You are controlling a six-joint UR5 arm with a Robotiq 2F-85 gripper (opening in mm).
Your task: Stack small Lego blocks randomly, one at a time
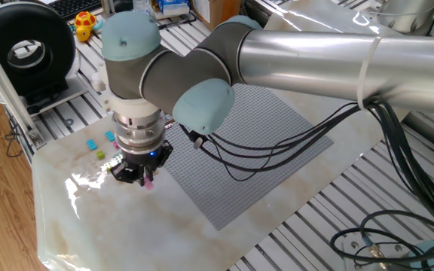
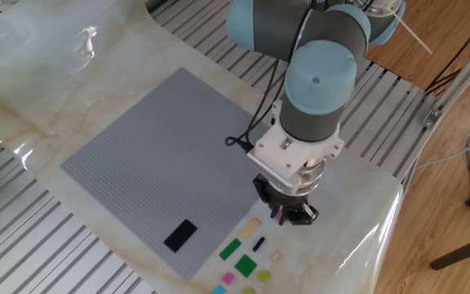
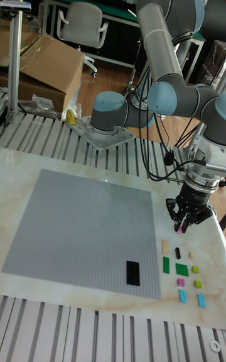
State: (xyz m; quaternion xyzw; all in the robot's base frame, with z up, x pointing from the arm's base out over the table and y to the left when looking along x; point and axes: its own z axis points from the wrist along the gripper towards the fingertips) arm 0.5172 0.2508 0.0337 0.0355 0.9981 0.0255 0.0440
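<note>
- The grey baseplate (image 3: pixel 81 227) lies on the left part of the marble table (image 3: pixel 94 312). A black brick (image 3: pixel 133 272) sits on it, near its front right corner.
- Just beside the right edge of the baseplate, the loose small Lego blocks (image 3: pixel 182 269) lie in a little group on the table: tan, green, black, pink, cyan and yellow-green pieces, most of them apart from each other.
- The gripper (image 3: pixel 182 228) hangs over the table just behind this group, near the right edge. Its fingers are narrow and pinch a pink brick (image 3: pixel 181 229), which points downward between the tips.
- In the other fixed view the pink brick (image 2: pixel 278 216) is above the tan one (image 2: pixel 251 227), not touching it as far as I can tell.
- I judge these bricks very light, stiff and smooth, so they can slip or turn easily in the fingers. It is best to take them on two flat opposite side walls, never on the studs, and to press straight down when stacking.
</note>
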